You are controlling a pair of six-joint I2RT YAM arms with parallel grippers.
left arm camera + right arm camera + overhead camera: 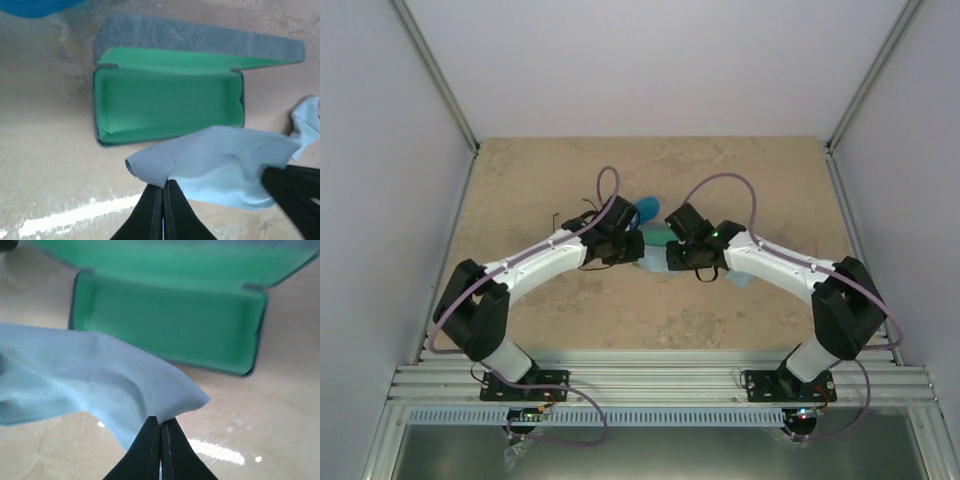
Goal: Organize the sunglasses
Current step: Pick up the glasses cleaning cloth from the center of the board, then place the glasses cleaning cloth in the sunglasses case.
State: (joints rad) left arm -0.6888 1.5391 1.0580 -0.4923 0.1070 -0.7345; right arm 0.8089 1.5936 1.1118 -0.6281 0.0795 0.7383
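Beige, stone-patterned surface [520, 180] is being shown between pale walls, with two robot arms being seen meeting near its middle. A light blue cloth [220, 160] is being held stretched between them. The left pincer [163, 186] is being pressed fully closed on one corner, and the right pincer [160, 424] is being pressed fully closed on the opposite corner. Just beyond the cloth, a grey-blue rectangular case [165, 105] is being seen lying open, its green lining bare.

The sunglasses are not being shown clearly in any view. A thin dark wire shape [558, 218] just left of the left wrist may be the wire-framed pair, but that cannot be told. The red pair is not being made out.

Both pairs are being judged light and rigid yet fragile, with slick lenses that are easily scratched. A hold at the bridge or a folded temple, away from the lenses, is being advised.
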